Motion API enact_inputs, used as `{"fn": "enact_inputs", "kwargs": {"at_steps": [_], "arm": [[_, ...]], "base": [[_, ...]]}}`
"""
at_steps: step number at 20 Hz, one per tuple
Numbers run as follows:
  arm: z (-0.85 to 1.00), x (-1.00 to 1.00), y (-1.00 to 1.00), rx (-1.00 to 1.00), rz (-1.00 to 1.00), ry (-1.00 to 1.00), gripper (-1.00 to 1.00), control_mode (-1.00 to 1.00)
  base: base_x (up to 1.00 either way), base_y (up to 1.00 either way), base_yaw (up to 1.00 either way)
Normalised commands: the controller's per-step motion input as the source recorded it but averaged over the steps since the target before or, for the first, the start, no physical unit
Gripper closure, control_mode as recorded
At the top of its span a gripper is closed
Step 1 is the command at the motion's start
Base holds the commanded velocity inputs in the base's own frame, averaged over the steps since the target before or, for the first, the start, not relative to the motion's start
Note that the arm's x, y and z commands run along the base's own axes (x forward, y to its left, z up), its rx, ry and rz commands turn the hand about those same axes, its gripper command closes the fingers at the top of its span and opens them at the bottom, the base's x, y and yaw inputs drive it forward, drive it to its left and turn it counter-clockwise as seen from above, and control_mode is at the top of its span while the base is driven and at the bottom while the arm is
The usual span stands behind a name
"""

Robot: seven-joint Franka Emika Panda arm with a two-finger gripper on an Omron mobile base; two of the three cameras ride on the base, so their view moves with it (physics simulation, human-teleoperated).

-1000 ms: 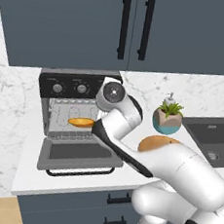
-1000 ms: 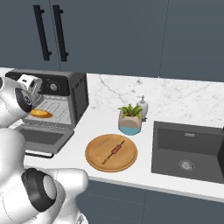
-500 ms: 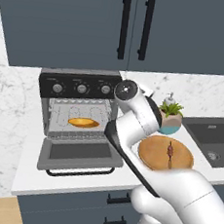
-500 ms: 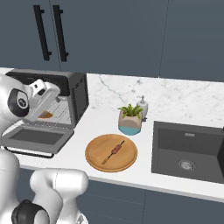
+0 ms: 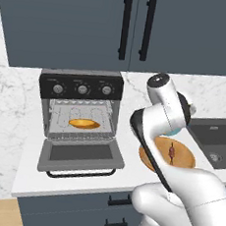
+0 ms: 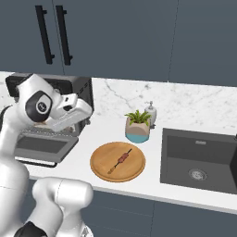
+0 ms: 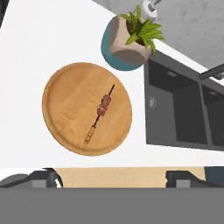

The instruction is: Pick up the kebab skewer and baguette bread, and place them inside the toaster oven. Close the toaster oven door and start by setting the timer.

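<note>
baguette bread (image 5: 84,124) already on the rack in the toaster oven (image 5: 80,112), kebab skewer (image 7: 100,112) still on the wooden plate (image 7: 70,100), toaster oven door (image 5: 81,154) down, tool (image 7: 111,178) wide and empty above the plate.

The arm (image 5: 166,121) is glossy white, built of rounded, bulbous segments with dark grey joint rings and a round grey cap disc on one joint (image 6: 38,104).

round wooden plate (image 7: 74,109), potted plant (image 7: 131,37), sink (image 7: 175,109), soap dispenser (image 6: 151,112)
</note>
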Motion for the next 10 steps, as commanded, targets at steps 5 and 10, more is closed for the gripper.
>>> {"fn": "enact_inputs", "kwargs": {"at_steps": [5, 10], "arm": [[-0.11, -0.21, -0.85, 0.19, -0.41, 0.08, -1.00, -1.00], [-0.01, 0.01, -0.12, 0.10, -0.15, 0.13, -1.00, -1.00]], "base": [[0.00, 0.00, 0.00], [0.00, 0.00, 0.00]]}}
